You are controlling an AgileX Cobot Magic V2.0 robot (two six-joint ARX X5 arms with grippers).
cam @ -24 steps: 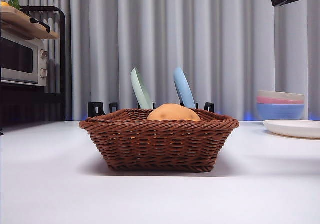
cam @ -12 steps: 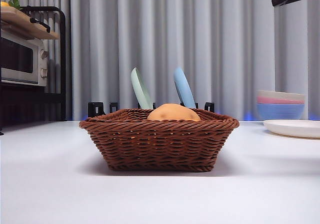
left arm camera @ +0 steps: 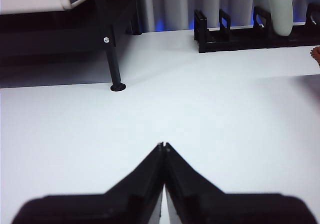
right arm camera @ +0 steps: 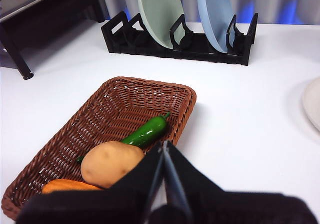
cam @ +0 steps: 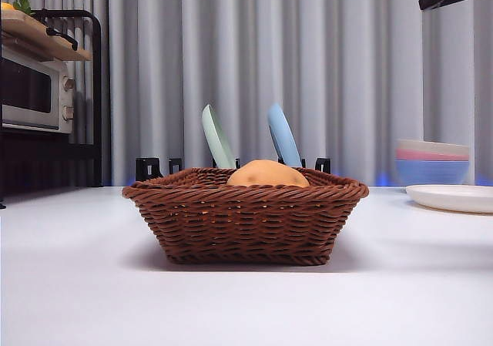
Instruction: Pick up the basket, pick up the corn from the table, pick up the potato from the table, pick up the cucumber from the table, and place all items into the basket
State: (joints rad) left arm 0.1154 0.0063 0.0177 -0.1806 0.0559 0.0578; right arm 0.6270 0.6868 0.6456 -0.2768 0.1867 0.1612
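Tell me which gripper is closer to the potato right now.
Right. The right gripper hangs high up to the right of the potato in the basket; the left gripper is over bare table, off to the side.

Grey curtains [cam: 308, 68] hang behind a black plate rack [right arm camera: 180, 39]; left of the rack, a shelf [cam: 46, 38] holds an oven [cam: 35, 92].

The closed right hand [right arm camera: 164, 149] hangs high up to the right of the basket [right arm camera: 107, 102], where the potato [right arm camera: 111, 163], cucumber [right arm camera: 146, 132] and corn [right arm camera: 67, 186] lie together.
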